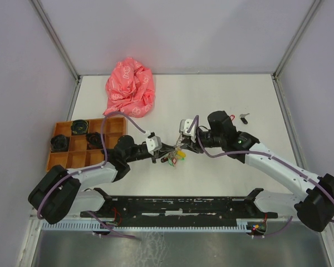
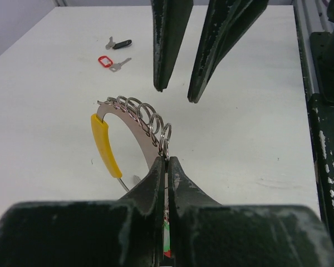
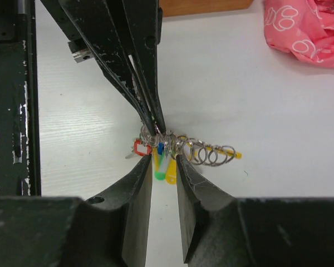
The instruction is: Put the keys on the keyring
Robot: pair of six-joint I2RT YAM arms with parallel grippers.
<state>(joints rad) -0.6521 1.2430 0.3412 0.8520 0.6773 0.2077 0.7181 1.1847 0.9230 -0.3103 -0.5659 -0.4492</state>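
Observation:
The keyring (image 2: 146, 116) is a curved metal holder with a yellow grip and several split rings. It also shows in the right wrist view (image 3: 205, 153), with red, blue, green and yellow tags hanging from it. My left gripper (image 2: 167, 160) is shut on one end of it, well above the table (image 1: 177, 156). My right gripper (image 3: 162, 159) is open, its fingers above the keyring, touching nothing I can see. The red-headed key (image 2: 106, 60) and the black-headed key (image 2: 121, 44) lie loose on the table far off, at the back right (image 1: 244, 117).
A crumpled pink cloth bag (image 1: 131, 88) lies at the back left. An orange compartment tray (image 1: 116, 125) with black round parts stands at the left. A black rail (image 1: 172, 206) runs along the near edge. Grey walls enclose the table.

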